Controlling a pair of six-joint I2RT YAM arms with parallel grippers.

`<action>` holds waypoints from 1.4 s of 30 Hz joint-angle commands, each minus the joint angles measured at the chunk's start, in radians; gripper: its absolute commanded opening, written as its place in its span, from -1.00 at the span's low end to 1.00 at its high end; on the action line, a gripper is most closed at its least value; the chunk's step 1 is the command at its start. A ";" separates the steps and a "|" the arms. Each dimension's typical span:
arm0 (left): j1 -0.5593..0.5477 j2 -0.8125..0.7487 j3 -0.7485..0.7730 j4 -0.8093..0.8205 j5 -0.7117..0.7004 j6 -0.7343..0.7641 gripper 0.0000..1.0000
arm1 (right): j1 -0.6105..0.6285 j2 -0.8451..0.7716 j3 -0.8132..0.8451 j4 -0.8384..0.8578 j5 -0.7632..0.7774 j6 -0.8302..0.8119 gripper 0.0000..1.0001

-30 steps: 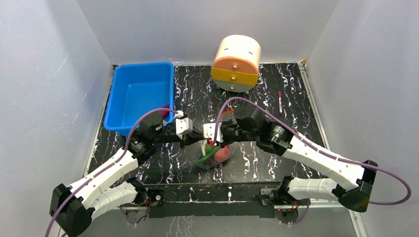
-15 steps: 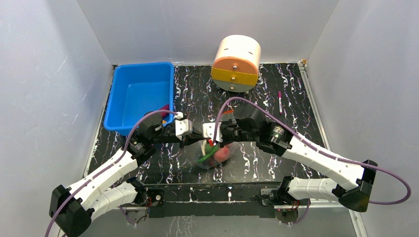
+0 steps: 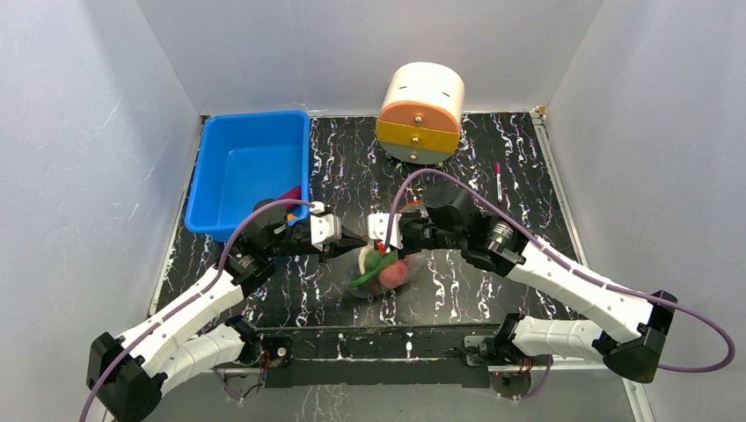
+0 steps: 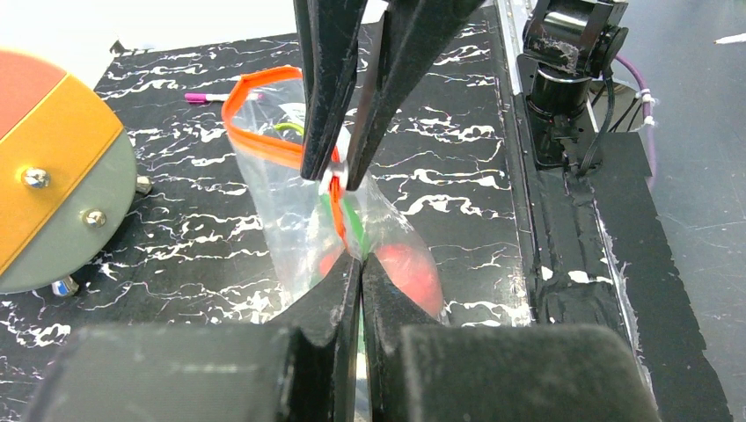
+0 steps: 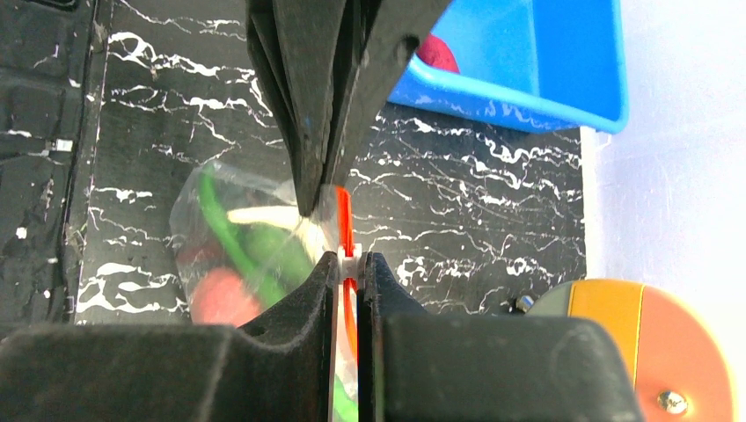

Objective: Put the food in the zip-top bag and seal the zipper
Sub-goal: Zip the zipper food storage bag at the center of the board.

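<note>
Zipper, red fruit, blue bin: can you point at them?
zipper (image 4: 268, 151), left wrist view, on the orange strip.
red fruit (image 4: 409, 272), left wrist view, its round side.
blue bin (image 3: 251, 176), top view, its bare floor.

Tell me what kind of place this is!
Looks like a robot practice booth: plain pale walls box in a black marbled table, a left arm and right arm are bolted at its edge, and the food in the zip-top bag looks like toys.

bag (image 4: 283, 211): clear plastic film, seen crinkled and glossy
bin (image 3: 251, 171): smooth blue plastic, slightly glossy
desk (image 3: 352, 167): black, white-veined, matt
</note>
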 commanded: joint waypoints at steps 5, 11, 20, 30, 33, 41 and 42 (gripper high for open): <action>-0.001 -0.044 -0.008 0.043 0.031 -0.007 -1.00 | -0.080 -0.057 -0.001 -0.042 0.032 -0.007 -1.00; -0.001 -0.034 -0.020 0.117 0.019 -0.070 -0.54 | -0.083 -0.048 -0.001 -0.024 -0.025 -0.003 -1.00; -0.001 0.032 0.036 0.111 0.002 -0.079 -0.10 | -0.083 -0.030 -0.009 0.024 -0.093 0.003 -1.00; -0.001 0.072 0.064 0.138 0.016 -0.102 -0.51 | -0.085 -0.026 -0.016 0.031 -0.100 0.005 -1.00; -0.001 0.066 0.062 0.140 0.022 -0.104 -0.86 | -0.084 -0.030 -0.024 0.028 -0.090 0.007 -1.00; -0.001 0.016 0.038 0.145 -0.026 -0.101 -1.00 | -0.088 -0.038 -0.040 0.013 -0.044 0.021 -1.00; -0.001 0.010 0.034 0.146 -0.035 -0.100 -1.00 | -0.091 -0.041 -0.042 0.011 -0.036 0.024 -1.00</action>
